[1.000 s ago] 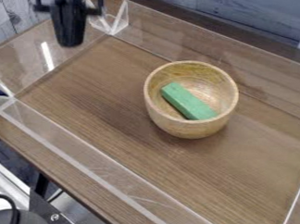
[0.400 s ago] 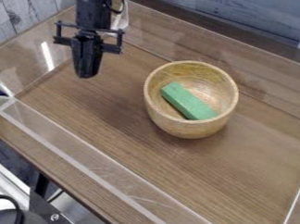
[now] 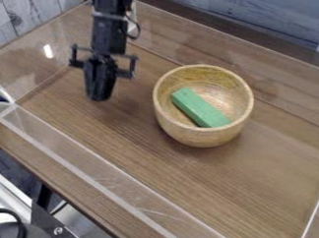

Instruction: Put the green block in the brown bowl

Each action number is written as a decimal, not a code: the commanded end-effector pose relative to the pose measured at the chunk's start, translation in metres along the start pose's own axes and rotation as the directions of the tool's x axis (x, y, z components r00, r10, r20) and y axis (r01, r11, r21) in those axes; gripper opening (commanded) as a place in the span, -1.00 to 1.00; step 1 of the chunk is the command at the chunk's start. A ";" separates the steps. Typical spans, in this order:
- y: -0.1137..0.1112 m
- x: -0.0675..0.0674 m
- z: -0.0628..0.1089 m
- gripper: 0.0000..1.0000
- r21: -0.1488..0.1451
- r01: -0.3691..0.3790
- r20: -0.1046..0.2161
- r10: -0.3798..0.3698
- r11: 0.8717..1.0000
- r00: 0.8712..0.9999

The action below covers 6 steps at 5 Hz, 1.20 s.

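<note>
The green block (image 3: 198,107) lies flat inside the brown bowl (image 3: 175,126), slanting from upper left to lower right across its bottom. The bowl stands on the wooden table right of centre. My gripper (image 3: 100,92) hangs left of the bowl, a short gap away from its rim, pointing down close to the tabletop. Its dark fingers look close together with nothing between them, but the gap is too blurred to read.
A clear plastic wall (image 3: 69,152) runs along the front and left edges of the wooden table (image 3: 239,183). Another clear panel (image 3: 244,40) borders the back. White planks show at the top left.
The gripper has come down and to the right, from the top left corner to just left of the bowl. The block and the bowl have not moved.
</note>
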<state>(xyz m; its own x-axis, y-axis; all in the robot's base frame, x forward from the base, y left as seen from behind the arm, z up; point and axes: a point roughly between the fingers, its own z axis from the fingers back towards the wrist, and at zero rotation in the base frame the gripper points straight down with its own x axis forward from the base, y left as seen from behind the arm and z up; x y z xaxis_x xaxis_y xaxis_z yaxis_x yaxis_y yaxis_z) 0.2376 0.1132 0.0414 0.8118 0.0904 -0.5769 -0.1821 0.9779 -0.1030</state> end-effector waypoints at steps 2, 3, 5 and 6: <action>0.000 -0.002 0.012 -1.00 0.043 -0.071 0.063 0.069 0.996 0.996; -0.002 -0.011 0.021 1.00 0.059 -0.060 0.071 0.056 0.996 0.996; -0.008 -0.027 0.060 1.00 0.060 0.018 0.128 -0.025 0.998 0.991; -0.015 -0.029 0.098 1.00 0.066 0.126 0.173 -0.136 0.990 0.975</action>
<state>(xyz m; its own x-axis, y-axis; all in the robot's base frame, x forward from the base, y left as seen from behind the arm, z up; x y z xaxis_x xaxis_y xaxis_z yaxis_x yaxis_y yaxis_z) 0.2671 0.1124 0.1181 0.8808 -0.0164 -0.4732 -0.0597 0.9876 -0.1454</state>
